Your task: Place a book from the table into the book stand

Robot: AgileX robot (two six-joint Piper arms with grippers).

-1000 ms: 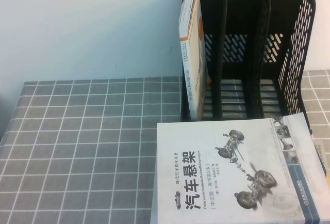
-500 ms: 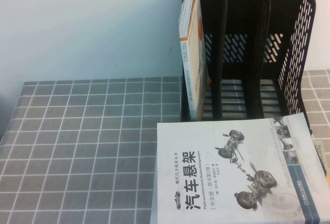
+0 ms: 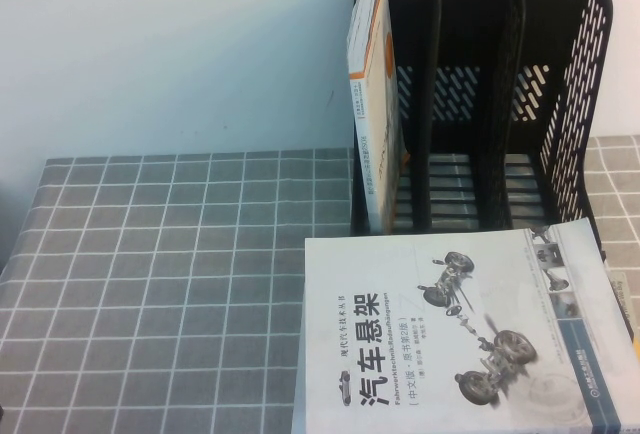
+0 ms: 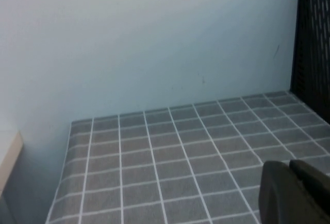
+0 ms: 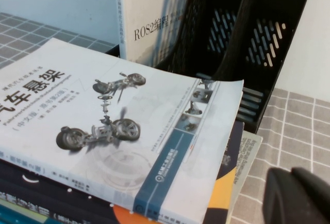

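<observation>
At the near right corner of the table (image 3: 150,284) a white book (image 3: 450,339) is lying flat, cover up, its far edge reaching just short of the stand (image 3: 480,104). From the high view it is looking like a single book. The right wrist view is showing more: the white book (image 5: 118,126) is sitting on top of a stack (image 5: 62,203), with darker covers and an orange patch peeking out beneath its edges.

The right gripper (image 5: 299,195) is appearing only in its own wrist view, as a dark blurred shape hovering beside the stack's corner, touching nothing visible; whether it is released or clenched I cannot tell. The left gripper (image 4: 294,193) is likewise showing only in its wrist view, a dark shape above the bare checked cloth on the left half of the table, clear of the books; its state I cannot tell either.

Farther back, near the far right corner, the black stand is sitting against the wall. A second book (image 3: 370,104) is standing in its leftmost slot, leaning slightly. The other two slots are holding nothing.
</observation>
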